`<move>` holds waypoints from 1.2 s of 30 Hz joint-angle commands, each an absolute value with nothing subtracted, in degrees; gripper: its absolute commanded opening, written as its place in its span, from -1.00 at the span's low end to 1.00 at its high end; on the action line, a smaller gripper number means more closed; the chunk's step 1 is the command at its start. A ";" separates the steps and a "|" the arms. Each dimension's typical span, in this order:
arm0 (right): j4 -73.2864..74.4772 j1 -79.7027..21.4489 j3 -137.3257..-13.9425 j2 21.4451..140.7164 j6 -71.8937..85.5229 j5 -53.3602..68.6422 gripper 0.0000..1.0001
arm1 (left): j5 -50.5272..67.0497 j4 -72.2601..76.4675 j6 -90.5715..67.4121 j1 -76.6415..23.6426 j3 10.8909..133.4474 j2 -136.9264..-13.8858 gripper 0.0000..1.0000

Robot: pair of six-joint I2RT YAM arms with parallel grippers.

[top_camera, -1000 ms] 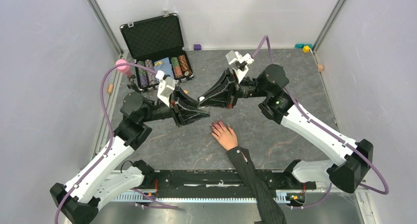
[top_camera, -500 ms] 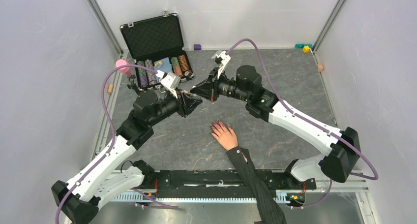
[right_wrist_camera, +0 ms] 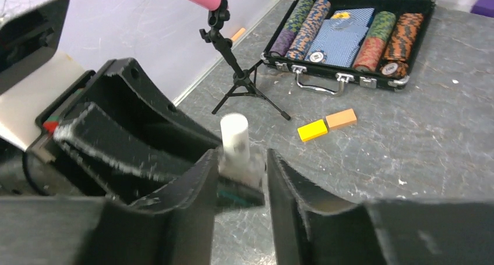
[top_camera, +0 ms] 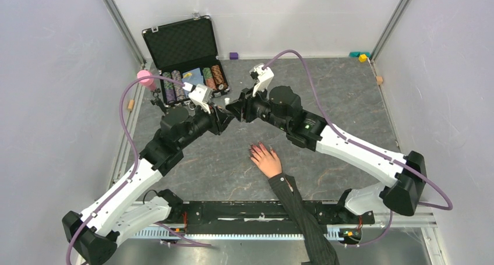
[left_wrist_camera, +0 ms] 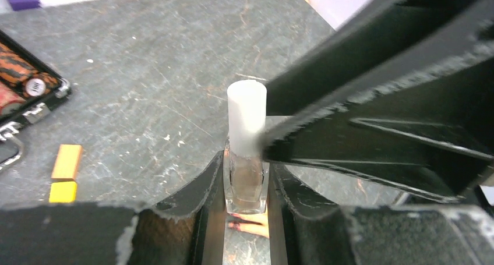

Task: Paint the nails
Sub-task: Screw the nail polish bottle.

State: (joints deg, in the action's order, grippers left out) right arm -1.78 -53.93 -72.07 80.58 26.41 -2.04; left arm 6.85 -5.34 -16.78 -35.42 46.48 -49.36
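Note:
A pale hand (top_camera: pixel 267 160) in a dark pinstriped sleeve lies flat on the table, its reddish-pink nails (top_camera: pixel 254 152) pointing far-left. My left gripper (top_camera: pixel 223 118) is shut on a small clear bottle (left_wrist_camera: pixel 247 180) with a white cap (left_wrist_camera: pixel 246 116), held upright above the table. The nails (left_wrist_camera: pixel 241 223) show under the bottle in the left wrist view. My right gripper (top_camera: pixel 234 109) meets it from the right. In the right wrist view its fingers (right_wrist_camera: pixel 204 177) stand apart on either side of the bottle's cap (right_wrist_camera: pixel 234 132).
An open black case (top_camera: pixel 185 58) of poker chips (right_wrist_camera: pixel 349 38) stands at the far left. A pink microphone on a small tripod (right_wrist_camera: pixel 233 61) stands beside it. Yellow and orange blocks (right_wrist_camera: pixel 326 125) lie on the table nearby. A purple block (top_camera: pixel 233 55) lies by the back wall.
Both grippers have shifted farther back with the bottle. The right arm has swung left and turned its wrist, bringing its fingers around the bottle's cap. The hand has not moved.

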 commanded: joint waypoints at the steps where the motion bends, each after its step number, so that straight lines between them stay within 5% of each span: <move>1: 3.76 -53.69 -74.91 74.45 21.37 -8.72 -0.06 | 6.85 0.31 -13.79 -34.64 49.60 -49.13 -0.96; 5: 6.68 -49.90 -75.30 70.80 19.48 -7.08 0.18 | 15.32 1.00 -14.21 -34.65 50.74 -49.51 -0.96; 10: 1.55 -44.49 -72.31 66.81 14.77 9.83 0.37 | 30.14 4.61 -16.30 -34.65 51.69 -50.31 -0.96; 17: -24.14 -42.98 -62.34 59.60 17.33 38.56 0.43 | 53.42 19.77 -26.75 -34.65 50.83 -51.83 -0.96; 31: -30.75 -43.19 -65.54 65.18 25.33 55.07 0.36 | 63.19 31.20 -36.21 -34.67 50.58 -53.57 -0.96; 36: -29.82 -43.33 -66.51 66.71 26.76 55.30 0.12 | 63.20 31.05 -36.30 -34.65 50.58 -53.96 -0.96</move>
State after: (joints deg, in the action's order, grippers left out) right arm -28.14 -43.11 -63.33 66.19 24.53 53.28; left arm 61.63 28.10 -34.00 -34.68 49.15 -53.80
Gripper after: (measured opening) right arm 0.620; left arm 0.331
